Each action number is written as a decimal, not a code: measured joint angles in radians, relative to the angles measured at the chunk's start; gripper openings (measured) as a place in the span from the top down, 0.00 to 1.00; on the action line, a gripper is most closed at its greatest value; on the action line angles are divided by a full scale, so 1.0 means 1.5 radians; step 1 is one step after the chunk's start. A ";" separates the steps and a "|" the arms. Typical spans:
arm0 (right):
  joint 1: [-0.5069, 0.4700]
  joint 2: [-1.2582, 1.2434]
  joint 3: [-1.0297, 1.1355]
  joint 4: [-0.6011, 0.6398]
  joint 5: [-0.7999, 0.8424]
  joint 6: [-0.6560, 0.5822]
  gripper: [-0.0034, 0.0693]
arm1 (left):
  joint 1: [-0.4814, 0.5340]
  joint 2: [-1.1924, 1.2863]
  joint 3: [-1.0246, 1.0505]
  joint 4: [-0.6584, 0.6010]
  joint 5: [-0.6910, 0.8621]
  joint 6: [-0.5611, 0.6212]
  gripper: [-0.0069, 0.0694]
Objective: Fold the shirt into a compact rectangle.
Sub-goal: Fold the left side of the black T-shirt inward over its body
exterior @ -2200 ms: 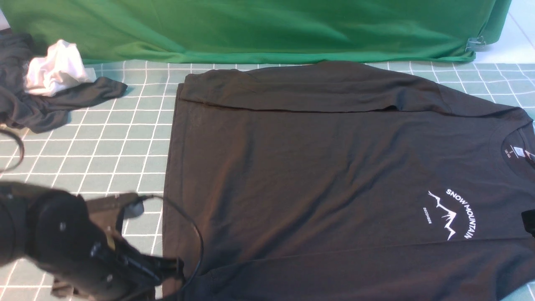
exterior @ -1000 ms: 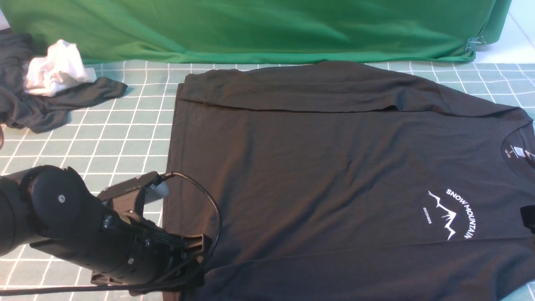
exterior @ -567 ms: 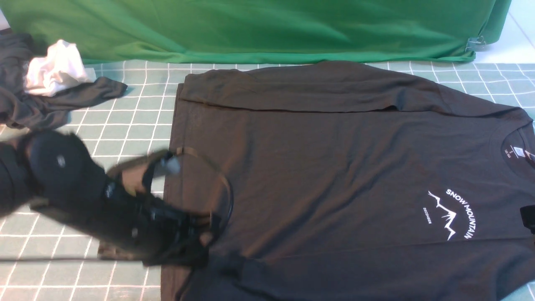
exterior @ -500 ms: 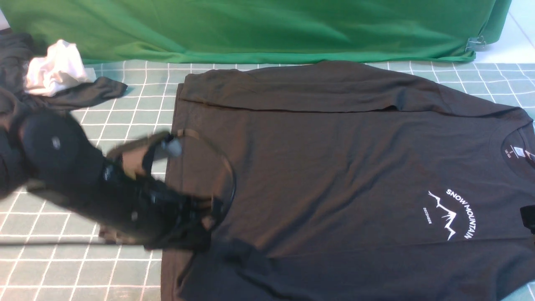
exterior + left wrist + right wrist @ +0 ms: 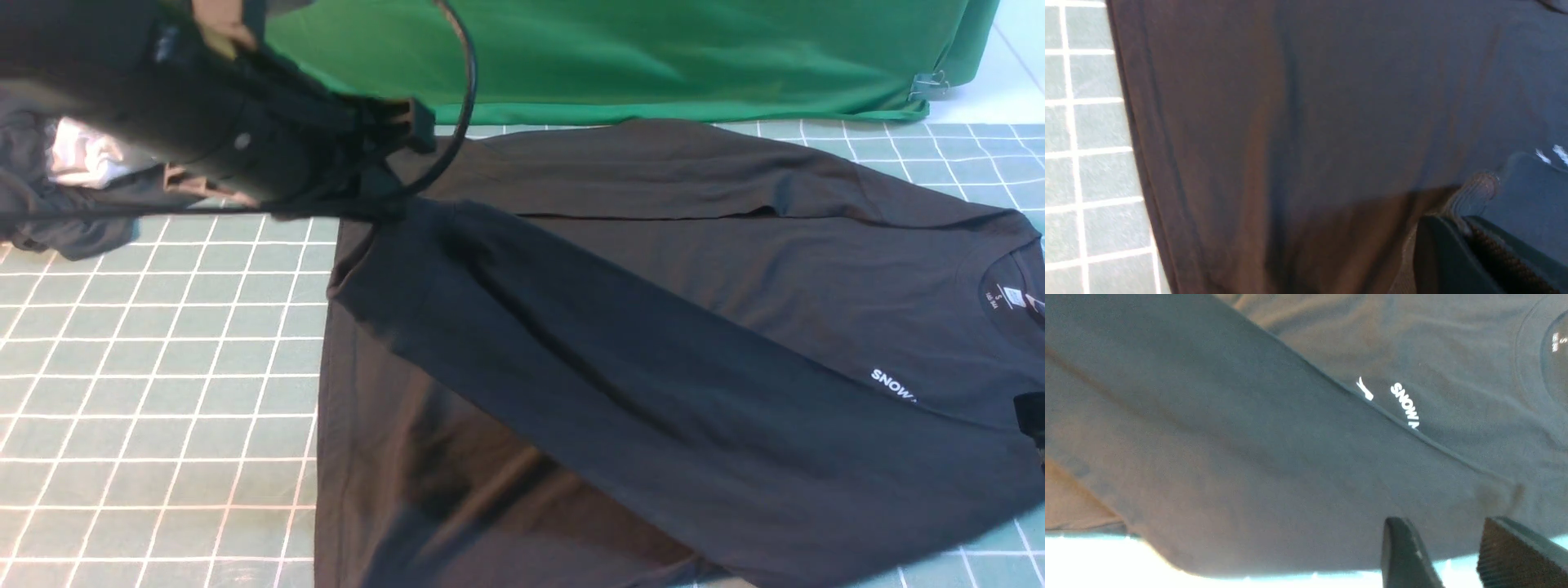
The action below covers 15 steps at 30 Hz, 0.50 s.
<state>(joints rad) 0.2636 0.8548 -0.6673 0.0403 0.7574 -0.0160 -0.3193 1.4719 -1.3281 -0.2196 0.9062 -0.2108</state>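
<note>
Green gridded mat (image 5: 163, 367), green backdrop (image 5: 653, 57). Item: the shirt (image 5: 735, 269), flat, print up. We log the left gripper (image 5: 1466, 230) pinching its sleeve (image 5: 612, 367) cuff aloft (likely to fold it across the body). The right gripper (image 5: 1447, 528) has its jaws apart and empty.

**Where my three cameras sit**

My front camera sits between my arms, facing forward and down across the gridded mat (image 5: 163, 367) to the green backdrop (image 5: 653, 57), taking in most of the shirt (image 5: 653, 327); my left wrist camera peers past my left gripper (image 5: 1468, 228), close over cloth and mat edge; my right wrist camera rides low behind my right gripper (image 5: 1443, 531), near the white lettering (image 5: 1404, 404); front and right wrist views share that lettering.
</note>
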 joint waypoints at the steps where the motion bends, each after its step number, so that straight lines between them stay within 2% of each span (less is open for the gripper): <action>1: 0.000 0.000 0.000 0.000 0.000 0.000 0.59 | 0.000 0.021 -0.006 0.016 -0.002 -0.009 0.90; 7: 0.000 0.000 0.000 0.000 0.000 0.001 0.59 | 0.000 0.141 -0.024 0.146 -0.036 -0.076 0.90; 12: 0.000 0.000 0.000 0.000 0.000 0.001 0.59 | 0.001 0.231 -0.065 0.210 -0.046 -0.133 0.90; 15: 0.000 0.000 0.000 0.000 0.000 0.001 0.59 | 0.002 0.262 -0.086 0.218 -0.040 -0.143 0.90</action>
<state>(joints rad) 0.2636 0.8548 -0.6673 0.0403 0.7576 -0.0150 -0.3158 1.8643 -1.4567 0.1081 0.8456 -0.4255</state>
